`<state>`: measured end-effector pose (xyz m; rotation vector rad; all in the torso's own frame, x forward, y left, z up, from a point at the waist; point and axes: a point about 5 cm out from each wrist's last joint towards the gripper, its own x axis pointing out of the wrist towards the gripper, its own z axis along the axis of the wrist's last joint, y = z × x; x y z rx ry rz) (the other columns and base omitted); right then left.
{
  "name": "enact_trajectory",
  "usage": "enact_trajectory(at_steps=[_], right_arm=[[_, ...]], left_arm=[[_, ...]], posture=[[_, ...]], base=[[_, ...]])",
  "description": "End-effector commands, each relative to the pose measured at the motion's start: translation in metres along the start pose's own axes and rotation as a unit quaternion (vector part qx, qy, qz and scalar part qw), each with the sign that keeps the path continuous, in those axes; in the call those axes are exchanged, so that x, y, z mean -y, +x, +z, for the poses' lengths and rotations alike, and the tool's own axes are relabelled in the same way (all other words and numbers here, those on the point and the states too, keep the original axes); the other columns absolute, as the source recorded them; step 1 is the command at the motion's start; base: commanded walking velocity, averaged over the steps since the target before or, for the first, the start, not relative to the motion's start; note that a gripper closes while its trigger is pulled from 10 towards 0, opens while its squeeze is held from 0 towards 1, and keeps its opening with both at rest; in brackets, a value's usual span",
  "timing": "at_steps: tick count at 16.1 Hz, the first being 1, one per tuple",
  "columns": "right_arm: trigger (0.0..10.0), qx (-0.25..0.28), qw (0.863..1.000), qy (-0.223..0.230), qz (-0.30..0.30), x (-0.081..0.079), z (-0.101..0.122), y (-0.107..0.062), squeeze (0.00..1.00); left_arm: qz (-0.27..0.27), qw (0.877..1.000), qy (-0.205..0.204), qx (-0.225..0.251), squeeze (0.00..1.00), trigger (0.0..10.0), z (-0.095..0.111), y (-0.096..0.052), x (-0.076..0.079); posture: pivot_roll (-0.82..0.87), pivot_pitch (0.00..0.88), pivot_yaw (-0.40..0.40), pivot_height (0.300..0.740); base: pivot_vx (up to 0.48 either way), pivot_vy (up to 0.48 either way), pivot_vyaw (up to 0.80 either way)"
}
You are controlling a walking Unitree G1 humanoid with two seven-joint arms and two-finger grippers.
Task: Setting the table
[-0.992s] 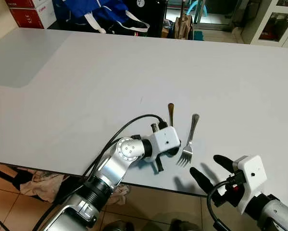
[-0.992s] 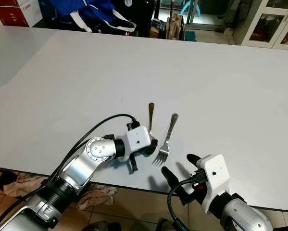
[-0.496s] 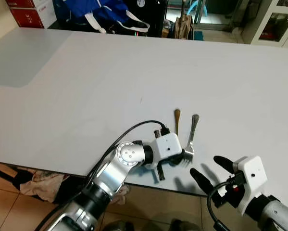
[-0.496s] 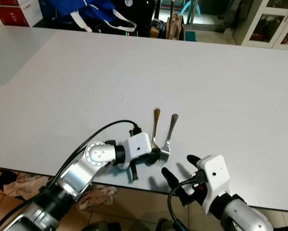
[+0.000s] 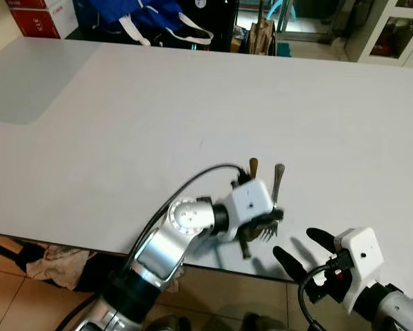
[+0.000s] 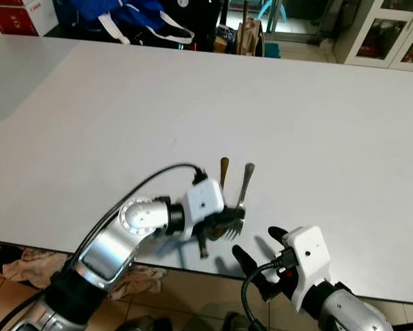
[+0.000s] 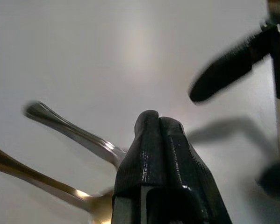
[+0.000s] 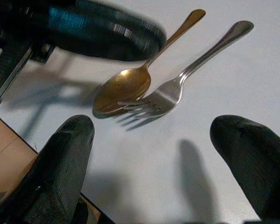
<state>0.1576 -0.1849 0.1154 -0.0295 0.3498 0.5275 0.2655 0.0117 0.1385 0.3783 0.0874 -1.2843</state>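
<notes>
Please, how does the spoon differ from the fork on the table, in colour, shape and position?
Colour: the spoon is gold, the fork is silver.
Head: the spoon ends in a rounded bowl, the fork in tines.
Position: the spoon lies nearer the shut left tool; the fork lies on the side of the open right tool.
Both lie flat on the white table, heads close together, handles pointing away from the robot.

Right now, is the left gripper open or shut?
Shut. In the left wrist view the left gripper shows its two black fingers pressed together with nothing between them, above the fork and gold spoon.
</notes>
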Motion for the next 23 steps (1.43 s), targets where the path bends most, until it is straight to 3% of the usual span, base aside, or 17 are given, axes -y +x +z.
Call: enact_trajectory(at_steps=[1,3,5,13,23], right_arm=[[10.0,0.002,1.000,-0.003,0.008,-0.001,0.003,0.000,0.00],[10.0,0.004,1.000,-0.004,0.009,-0.001,0.004,0.001,0.00],[10.0,0.005,1.000,-0.003,0.008,-0.001,0.004,0.001,0.00],[10.0,0.003,1.000,-0.004,0.010,-0.001,0.004,0.000,0.00],[10.0,-0.001,1.000,-0.006,0.009,0.001,0.002,0.000,0.00]], left_arm=[[0.024,1.000,0.018,-0.008,0.00,10.0,-0.001,-0.002,-0.008],[0.038,0.998,0.039,-0.043,0.00,10.0,-0.016,-0.003,-0.012],[0.036,0.997,0.033,-0.066,0.00,10.0,-0.026,-0.005,-0.010],[-0.001,0.996,0.006,-0.093,0.00,10.0,-0.041,-0.002,0.004],[-0.014,0.998,-0.036,-0.050,0.00,10.0,-0.014,0.004,0.008]], posture=[[-0.14,0.107,0.025,0.740],[-0.14,0.107,0.025,0.740],[-0.15,0.110,0.026,0.740],[-0.15,0.111,0.022,0.740],[-0.15,0.101,0.022,0.740]], base=[[0.000,0.000,0.00],[0.000,0.000,0.00],[0.000,0.000,0.00],[0.000,0.000,0.00],[0.000,0.000,0.00]])
